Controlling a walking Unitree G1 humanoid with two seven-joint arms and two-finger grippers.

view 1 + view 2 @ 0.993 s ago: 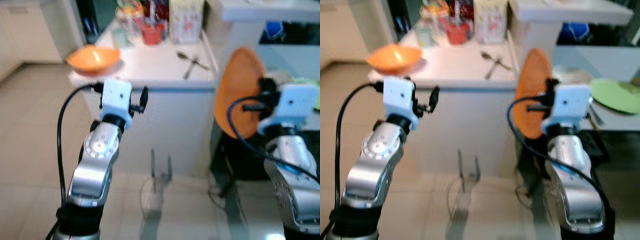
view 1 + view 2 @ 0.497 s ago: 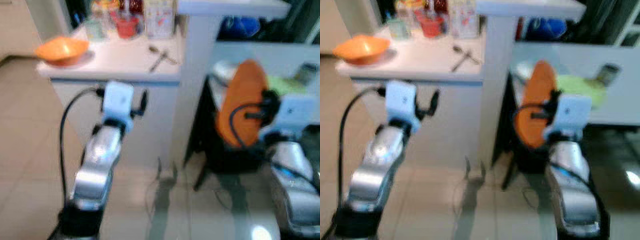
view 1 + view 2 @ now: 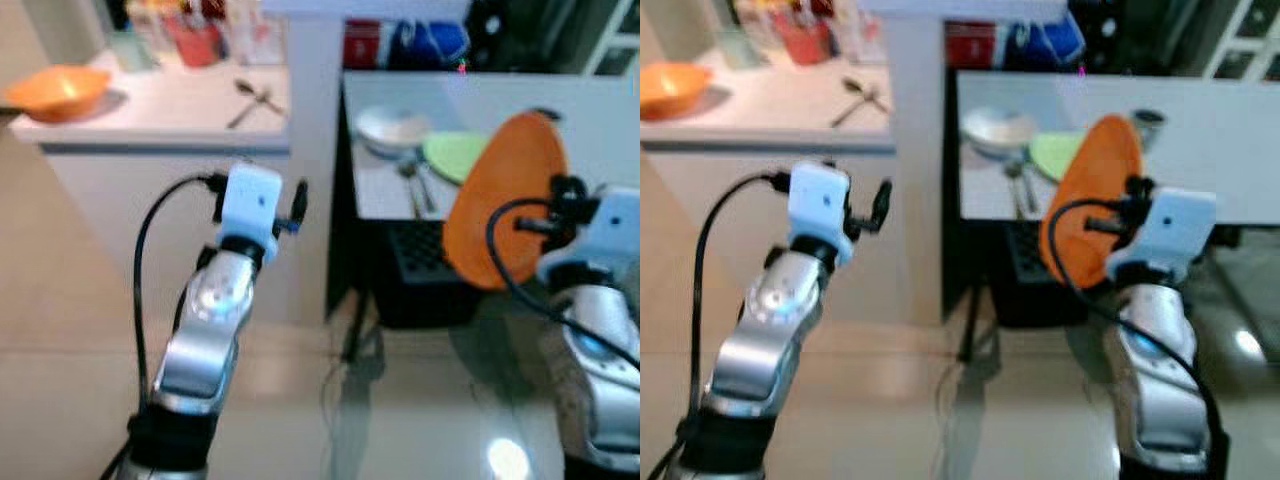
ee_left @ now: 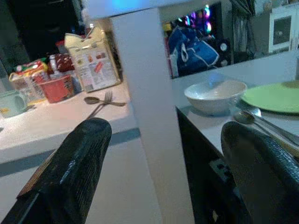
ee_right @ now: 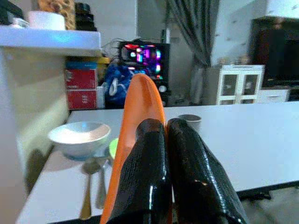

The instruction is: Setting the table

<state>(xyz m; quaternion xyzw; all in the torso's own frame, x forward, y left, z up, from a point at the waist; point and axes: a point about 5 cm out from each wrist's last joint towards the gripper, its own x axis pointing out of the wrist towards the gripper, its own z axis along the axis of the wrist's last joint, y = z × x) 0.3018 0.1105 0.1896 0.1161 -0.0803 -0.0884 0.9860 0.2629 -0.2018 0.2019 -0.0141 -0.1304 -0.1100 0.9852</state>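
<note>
Orange plate (image 5: pixel 140 107) stands on edge (upright) between the right jaws.

Glossy beige tile floor (image 3: pixel 60 330), white counter (image 3: pixel 150 115) w/ pillar (image 3: pixel 312 150), grey curtains (image 5: pixel 187 51).

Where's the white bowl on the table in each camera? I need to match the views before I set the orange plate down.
Left eye view: white bowl, upper middle, left of the green plate.
Right eye view: bowl, upper middle, same neighbour.
Left wrist view: bowl between the open gripper fingers.
Right wrist view: bowl beside the orange plate held by the right gripper.
Shared landmark: the green plate.
</note>
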